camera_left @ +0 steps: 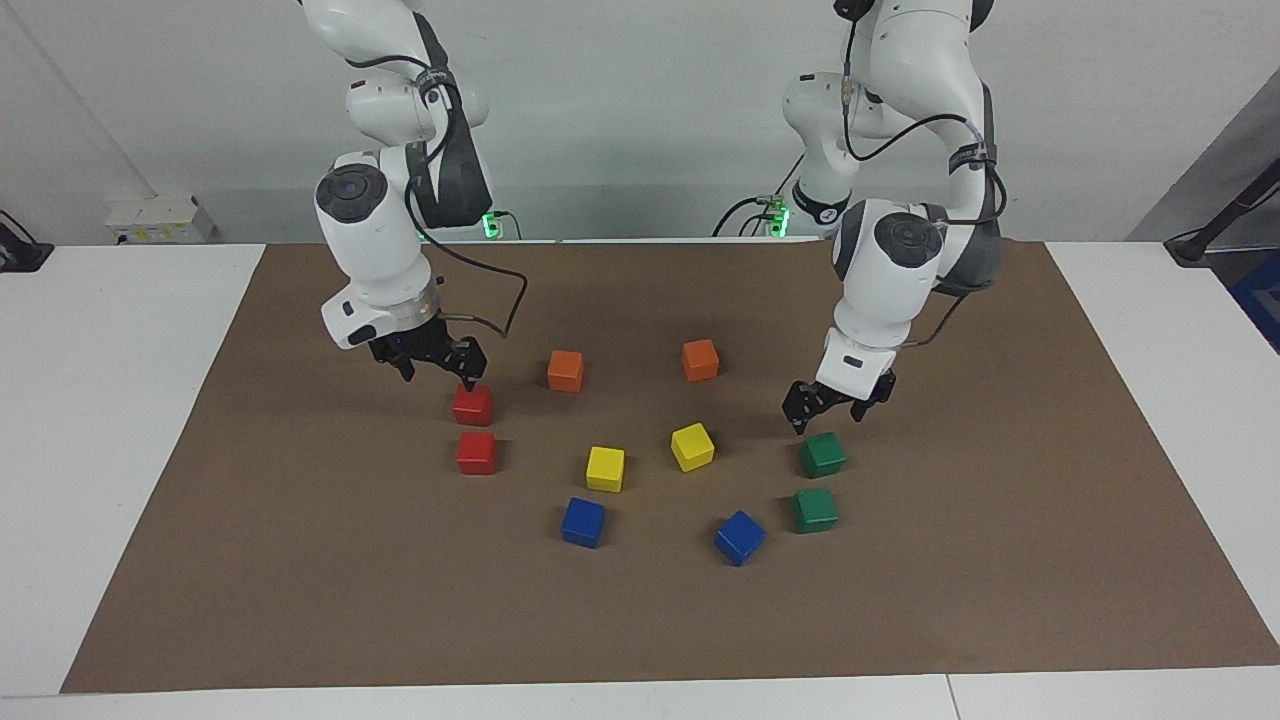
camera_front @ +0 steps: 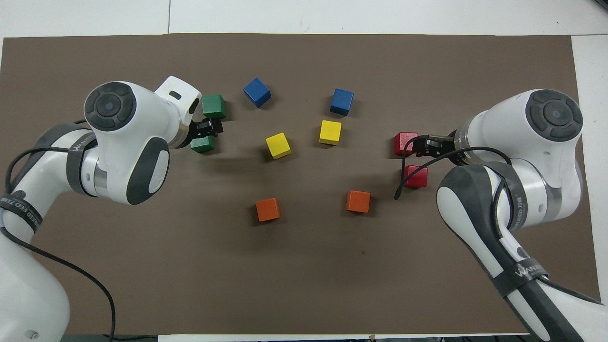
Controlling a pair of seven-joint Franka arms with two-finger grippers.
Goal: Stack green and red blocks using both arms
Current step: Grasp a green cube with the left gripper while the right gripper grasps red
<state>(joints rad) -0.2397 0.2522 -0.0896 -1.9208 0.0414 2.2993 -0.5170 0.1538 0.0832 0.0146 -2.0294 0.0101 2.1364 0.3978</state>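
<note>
Two red blocks lie on the brown mat toward the right arm's end, one nearer to the robots (camera_left: 472,405) (camera_front: 416,176) and one farther (camera_left: 477,452) (camera_front: 405,143). My right gripper (camera_left: 438,378) (camera_front: 420,145) is open and empty, over the farther red block. Two green blocks lie toward the left arm's end, one nearer (camera_left: 822,455) (camera_front: 203,144) and one farther (camera_left: 815,510) (camera_front: 213,106). My left gripper (camera_left: 828,415) (camera_front: 209,128) is open and empty, just above the nearer green block.
Between the two pairs lie two orange cubes (camera_left: 565,370) (camera_left: 700,360), nearest to the robots. Two yellow cubes (camera_left: 605,468) (camera_left: 692,446) lie farther out, and two blue cubes (camera_left: 582,521) (camera_left: 739,537) farthest. All lie on the brown mat (camera_left: 300,560).
</note>
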